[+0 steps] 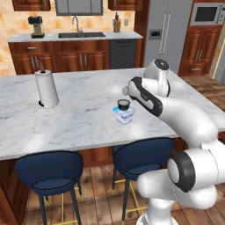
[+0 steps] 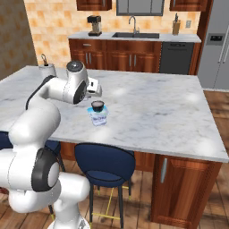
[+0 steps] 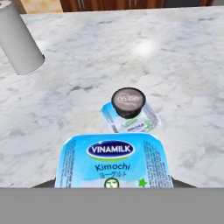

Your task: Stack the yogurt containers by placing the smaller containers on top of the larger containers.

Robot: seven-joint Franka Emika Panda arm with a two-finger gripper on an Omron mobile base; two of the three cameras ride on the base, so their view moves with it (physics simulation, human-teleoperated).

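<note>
- Your gripper [image 2: 96, 89] hangs over the marble island counter [image 1: 74, 125], a little above its surface and just beside the stack on the side away from the paper towel roll [image 1: 46, 89].
- In the hand view, the little white cup [image 3: 114, 162] with the light-blue top sits right at the gripper's mouth, lid up and level (the print reads "VINAMILK Kimochi").
- The cup is clear of the counter, with a dark sliver of the gripper showing at each lower side of it. Read the jaws as closed on this cup; the fingertips themselves are hidden behind it.
- The dark cup [image 1: 123, 104] stands upright on the squarish tub [image 1: 125, 116], touching its light-blue lid.
- From the hand view, the dark cup [image 3: 127, 101] rests toward the far part of the tub's lid, not dead centre, so a strip of the tub [image 3: 146, 120] with its printed top shows nearer to you.
- The stack stands on the counter near the edge closest to the robot, above the two blue stools [image 1: 49, 169]. In the right base view, the dark cup [image 2: 97, 106] and the tub [image 2: 99, 118] sit just below and beyond the hand.
- The paper towel roll stands upright, well apart from the stack (upper left in the hand view, [image 3: 17, 39]).
- Against the back wall you have the sink [image 1: 81, 34] and a coffee maker [image 1: 36, 26].
</note>
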